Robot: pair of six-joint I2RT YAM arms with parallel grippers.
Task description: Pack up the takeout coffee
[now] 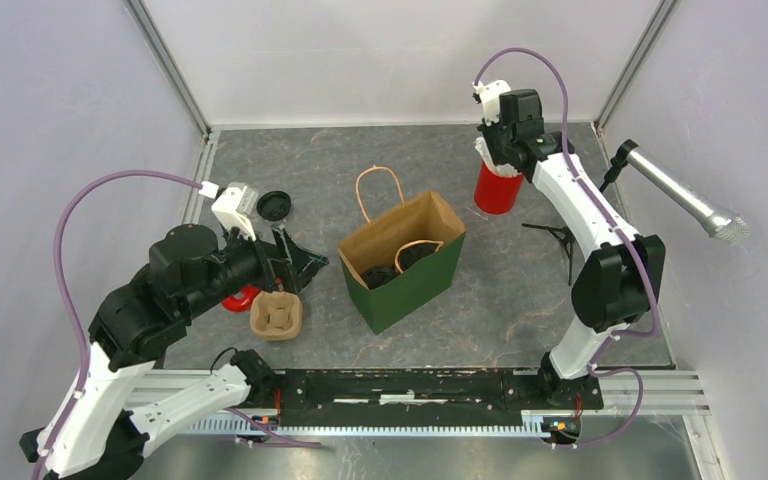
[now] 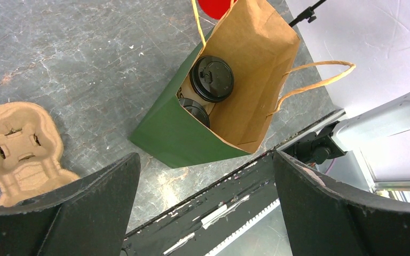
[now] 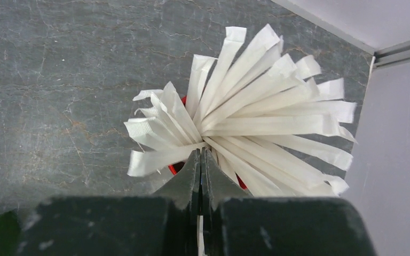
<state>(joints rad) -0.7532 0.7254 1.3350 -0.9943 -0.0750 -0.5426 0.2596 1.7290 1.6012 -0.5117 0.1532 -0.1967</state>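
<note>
The takeout coffee, two cups with black lids [image 2: 212, 78] [image 2: 195, 111], stands inside the open green paper bag [image 2: 171, 133]. In the top view the lids [image 1: 378, 276] [image 1: 417, 255] show in the bag [image 1: 415, 285] at the table's middle. My left gripper [image 1: 295, 262] is open and empty, left of the bag and above the table; its wrist view shows wide-apart fingers [image 2: 85, 208]. My right gripper [image 1: 490, 150] hangs over the red cup [image 1: 497, 190] of white straws [image 3: 256, 106]. It [image 3: 200, 154] is shut on a white straw, which shows as a sliver between the fingers.
A brown pulp cup carrier [image 1: 276, 315] lies left of the bag, also in the left wrist view [image 2: 18, 152]. A loose black lid [image 1: 273, 205] lies behind the left gripper. A red object [image 1: 240, 298] is partly under the left arm. A microphone [image 1: 680, 200] and a small black stand [image 1: 558, 238] are at the right.
</note>
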